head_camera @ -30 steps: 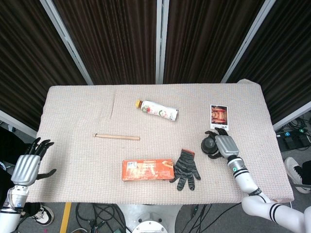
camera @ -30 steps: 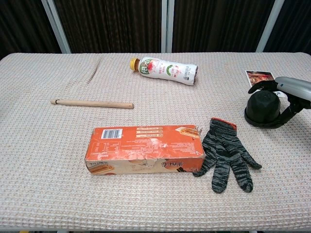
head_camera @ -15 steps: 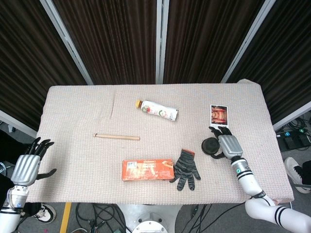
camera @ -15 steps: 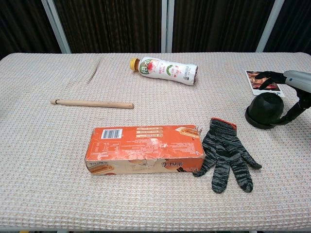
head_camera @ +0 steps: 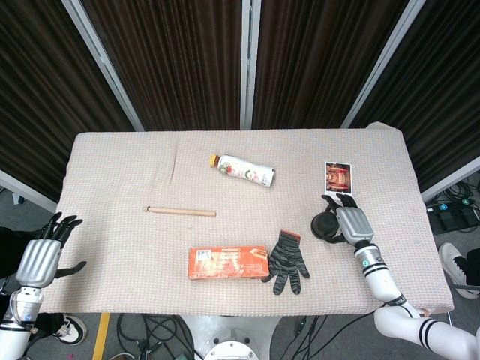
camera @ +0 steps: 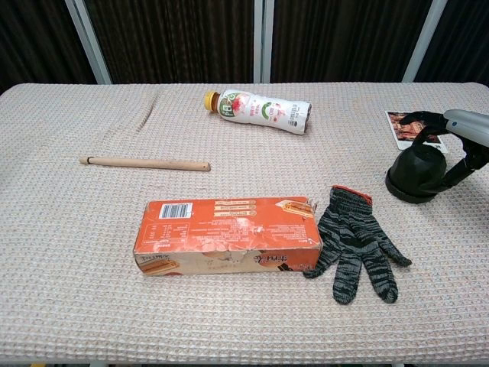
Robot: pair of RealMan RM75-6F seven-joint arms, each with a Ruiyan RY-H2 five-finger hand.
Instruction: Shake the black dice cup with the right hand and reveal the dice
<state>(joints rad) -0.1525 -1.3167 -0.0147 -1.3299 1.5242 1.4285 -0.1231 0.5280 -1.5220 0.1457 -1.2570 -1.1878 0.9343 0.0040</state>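
Note:
The black dice cup [head_camera: 325,225] [camera: 416,175] stands mouth down on the cloth at the right side of the table, just below a photo card. My right hand [head_camera: 351,223] [camera: 461,130] is at the cup's right side. Its fingers [camera: 419,118] arch over the cup's top with one bent down onto it, and the thumb hangs down close to the cup's right wall. It grips nothing. No dice show. My left hand [head_camera: 41,259] hangs off the table's left edge with fingers spread, holding nothing.
A grey striped glove [head_camera: 286,260] [camera: 353,241] lies just left of the cup, with an orange carton [head_camera: 228,262] [camera: 226,236] beside it. A drink bottle [head_camera: 244,169] [camera: 258,111], a wooden stick [head_camera: 181,212] [camera: 144,163] and a photo card [head_camera: 338,178] [camera: 407,125] lie further back.
The right hand's fingers were wrapped over the cup's top a second ago; they lifted off, and now one bends down onto it again. The cup stays in place. The left hand has not moved.

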